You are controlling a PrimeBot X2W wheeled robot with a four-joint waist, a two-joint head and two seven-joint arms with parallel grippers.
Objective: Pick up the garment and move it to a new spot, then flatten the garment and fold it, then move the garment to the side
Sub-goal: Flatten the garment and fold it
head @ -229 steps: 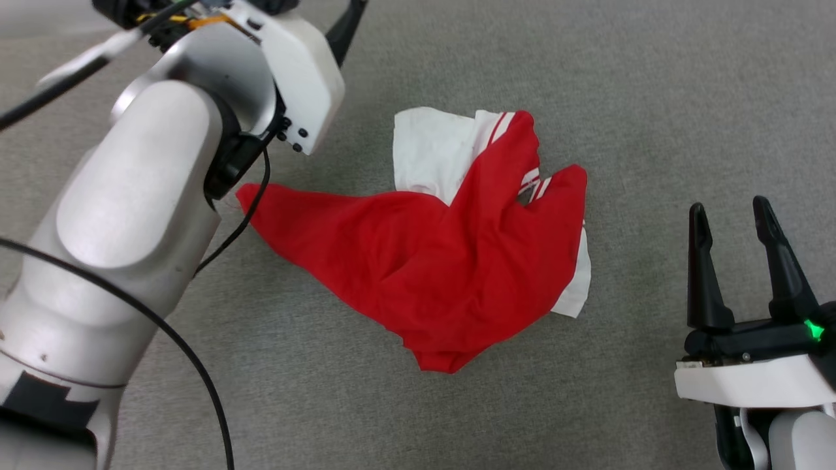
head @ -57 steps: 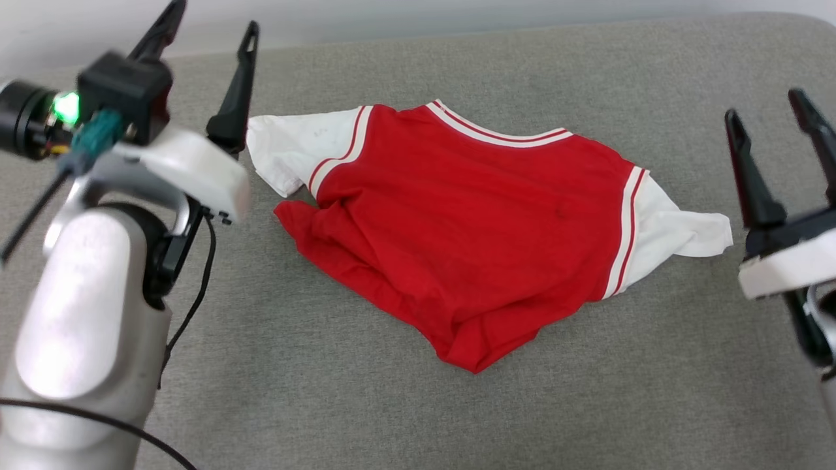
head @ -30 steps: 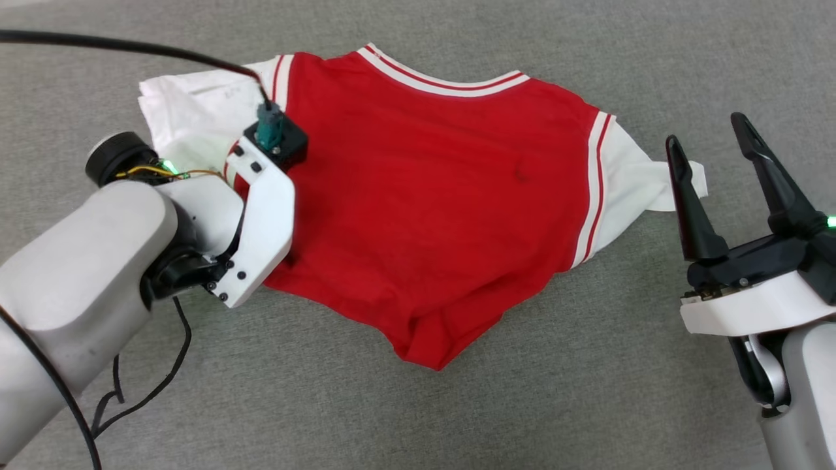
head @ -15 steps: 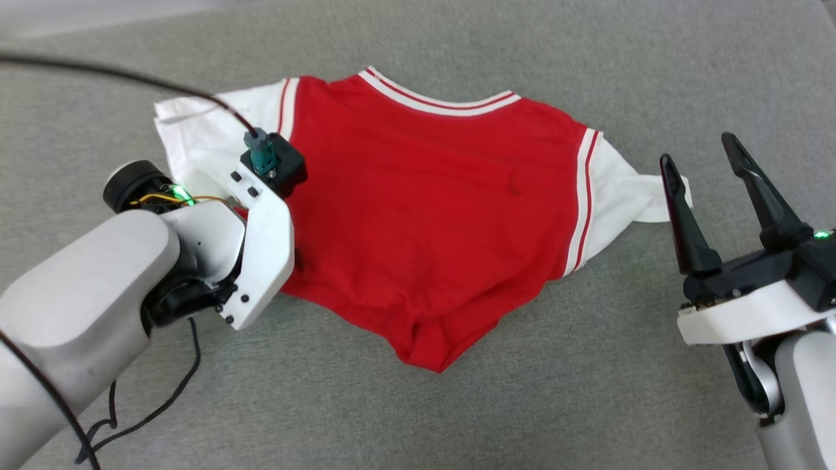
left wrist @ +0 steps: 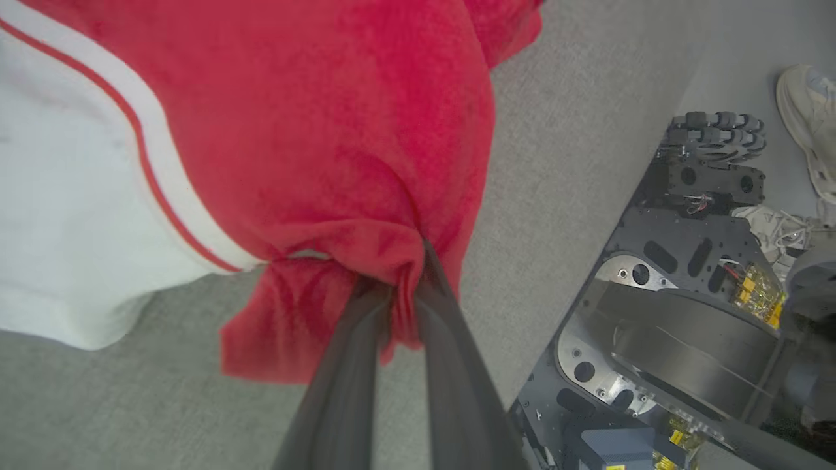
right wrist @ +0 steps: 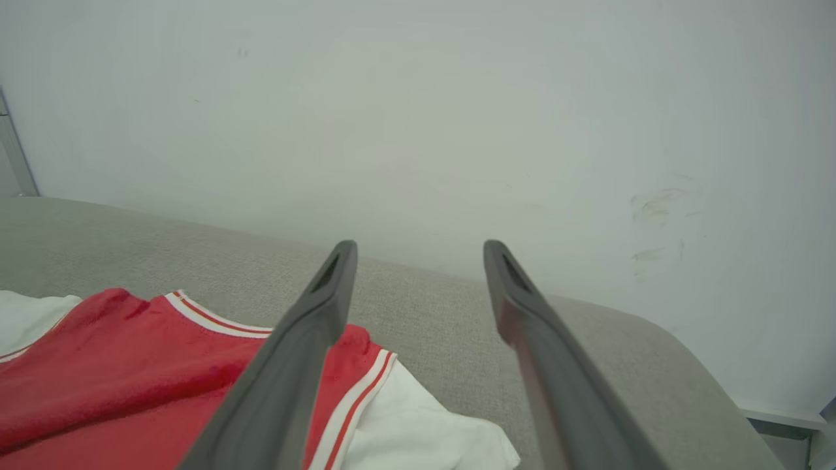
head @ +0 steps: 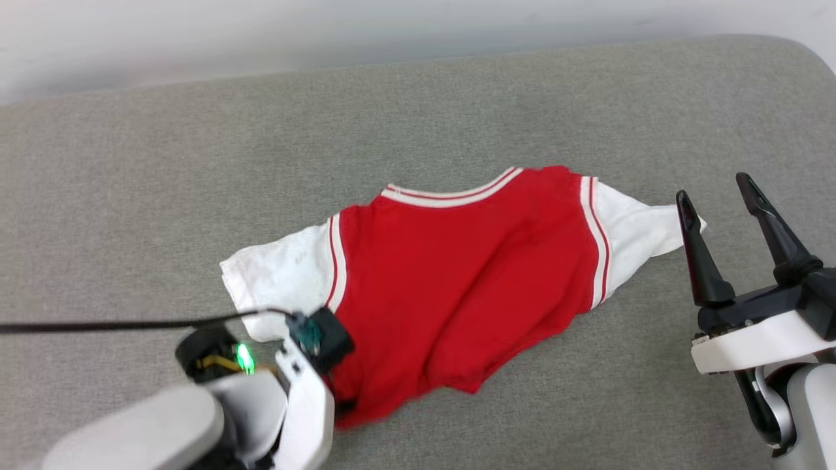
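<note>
The garment (head: 457,274) lies plain red side up on the grey padded surface (head: 130,196), collar toward the far edge and a white sleeve at each end. My left wrist (head: 307,365) sits over its near left hem corner, hiding the fingers in the head view. In the left wrist view my left gripper (left wrist: 408,261) is shut on a bunched fold of the garment (left wrist: 326,130), with red cloth hanging below the pinch. My right gripper (head: 713,186) is open just right of the right white sleeve, holding nothing. In the right wrist view, the right gripper (right wrist: 420,247) points over the bare surface toward the wall.
A pale wall (head: 392,26) runs behind the surface's far edge, and the surface rounds off at the back right corner (head: 803,52). In the left wrist view the robot's dark base (left wrist: 686,313) lies beyond the near edge, and a person's pale shoes (left wrist: 806,111) stand on the floor.
The head camera has tilted up. My left arm has drawn back toward me with the garment's near left corner, pulling the red body askew. The right gripper stays open.
</note>
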